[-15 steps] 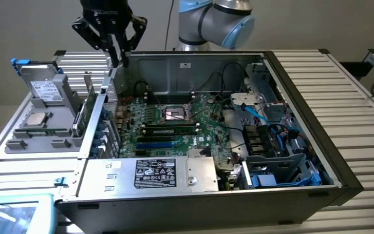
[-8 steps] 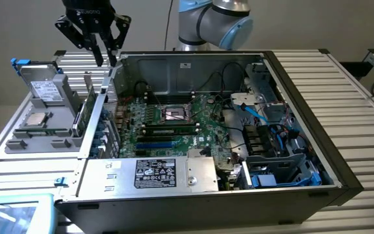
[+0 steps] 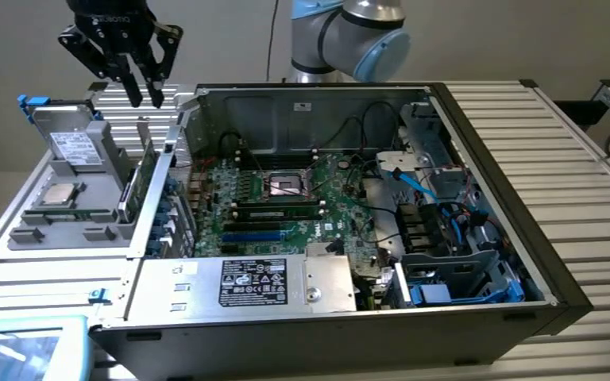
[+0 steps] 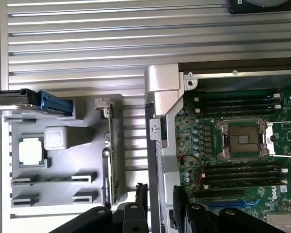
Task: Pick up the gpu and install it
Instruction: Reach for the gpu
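Note:
The gpu (image 3: 133, 193) is a thin dark card with a metal bracket, standing on edge along the side of a grey parts holder (image 3: 40, 234) nearest the computer case. In the wrist view the gpu (image 4: 110, 155) shows edge-on, beside the case wall. My gripper (image 3: 145, 101) hangs high above the holder's far end, fingers pointing down, open and holding nothing. In the wrist view my gripper (image 4: 159, 206) has its dark fingers (image 4: 138, 199) either side of the case wall line, well above it. The open case's motherboard (image 3: 283, 202) lies face up.
The holder also carries a silver drive with a blue handle (image 3: 72, 147), a processor chip (image 3: 61, 193) and memory sticks (image 4: 39, 179). The case holds a silver power supply (image 3: 247, 284), blue cables (image 3: 459, 222) and a drive cage. Ribbed metal tabletop (image 3: 581, 182) surrounds everything.

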Motion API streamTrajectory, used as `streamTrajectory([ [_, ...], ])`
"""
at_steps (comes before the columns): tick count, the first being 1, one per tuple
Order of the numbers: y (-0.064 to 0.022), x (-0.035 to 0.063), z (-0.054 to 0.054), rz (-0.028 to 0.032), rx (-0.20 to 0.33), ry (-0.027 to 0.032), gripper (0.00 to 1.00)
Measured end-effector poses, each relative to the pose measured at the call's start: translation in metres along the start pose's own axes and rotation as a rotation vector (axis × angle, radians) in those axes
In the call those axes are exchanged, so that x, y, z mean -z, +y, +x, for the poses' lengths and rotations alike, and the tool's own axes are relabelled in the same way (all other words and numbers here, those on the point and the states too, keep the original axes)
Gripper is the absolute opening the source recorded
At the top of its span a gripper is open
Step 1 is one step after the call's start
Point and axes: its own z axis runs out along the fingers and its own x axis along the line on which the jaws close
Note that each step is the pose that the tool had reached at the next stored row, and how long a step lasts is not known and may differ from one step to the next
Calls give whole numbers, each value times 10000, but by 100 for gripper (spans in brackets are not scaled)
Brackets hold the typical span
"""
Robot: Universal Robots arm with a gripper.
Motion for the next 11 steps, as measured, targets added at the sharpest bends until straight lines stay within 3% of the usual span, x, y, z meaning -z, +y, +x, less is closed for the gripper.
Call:
streamTrajectory([
  [8, 37, -26, 354, 0, 0, 10, 36],
  [10, 47, -34, 428, 0, -2, 16, 38],
  [11, 49, -37, 454, 1, -2, 23, 44],
])
